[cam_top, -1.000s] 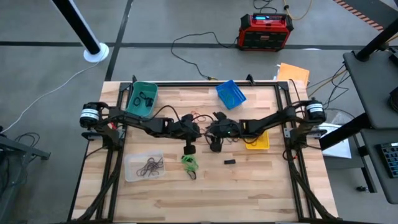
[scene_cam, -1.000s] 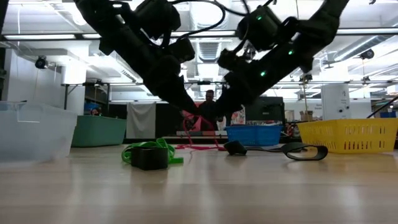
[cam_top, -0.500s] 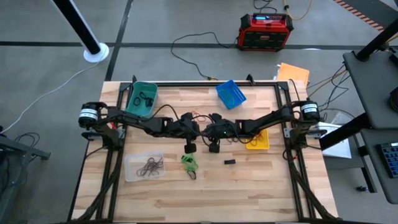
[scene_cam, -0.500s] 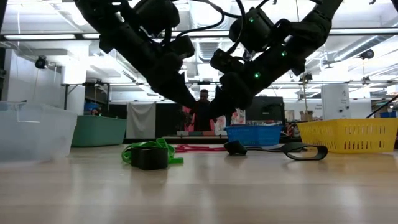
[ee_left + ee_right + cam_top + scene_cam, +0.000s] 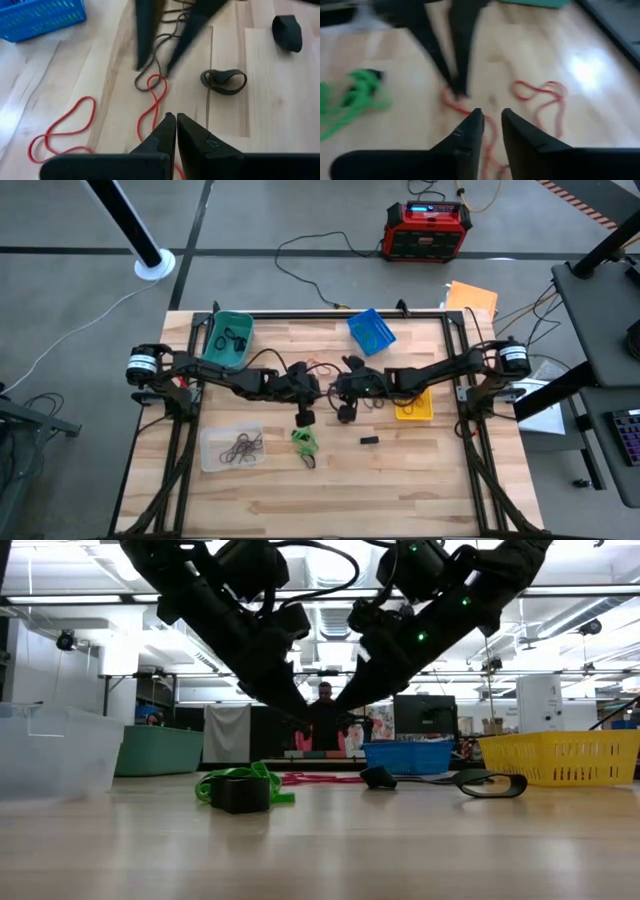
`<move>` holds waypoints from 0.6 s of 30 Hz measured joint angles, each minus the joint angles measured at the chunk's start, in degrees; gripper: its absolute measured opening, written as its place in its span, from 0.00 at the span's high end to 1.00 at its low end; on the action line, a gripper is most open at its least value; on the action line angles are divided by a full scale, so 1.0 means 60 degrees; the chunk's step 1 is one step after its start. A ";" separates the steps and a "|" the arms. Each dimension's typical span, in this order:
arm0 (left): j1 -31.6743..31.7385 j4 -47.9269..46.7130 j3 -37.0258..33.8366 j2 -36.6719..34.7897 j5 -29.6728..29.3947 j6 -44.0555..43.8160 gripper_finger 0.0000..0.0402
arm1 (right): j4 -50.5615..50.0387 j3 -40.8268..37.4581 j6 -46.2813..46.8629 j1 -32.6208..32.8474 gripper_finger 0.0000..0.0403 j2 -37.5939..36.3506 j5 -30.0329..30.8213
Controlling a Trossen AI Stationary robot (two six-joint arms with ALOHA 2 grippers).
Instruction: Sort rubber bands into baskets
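red bands (image 5: 540, 97): blurred | yellow basket (image 5: 415, 408): part-hidden under right arm | teal basket (image 5: 535, 2): cropped

No legible text, label, brand, number or sign appears in any view. The red and black box-shaped power unit (image 5: 428, 229) on the floor beyond the table shows a small lit panel on its top, but its characters are too small to read. The backdrop of the low view holds pale panels and screens in the room, none with readable lettering.
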 joint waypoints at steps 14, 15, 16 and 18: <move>-0.0001 -0.0598 0.0484 -0.0004 0.0020 0.0080 1.00 | 0.0027 -0.0026 0.0288 0.0138 0.53 0.0598 0.0297; -0.0004 -0.0755 0.0479 -0.0004 0.0076 0.0056 1.00 | -0.0111 -0.0028 0.0334 0.0145 0.52 0.0599 0.0287; -0.0007 -0.0862 0.0426 -0.0004 0.0205 -0.0020 1.00 | -0.0218 -0.0028 0.0425 0.0146 0.52 0.0599 0.0286; -0.0007 -0.1031 0.0260 -0.0004 0.0588 -0.0291 1.00 | -0.0463 -0.0044 0.0548 0.0149 0.50 0.0593 0.0279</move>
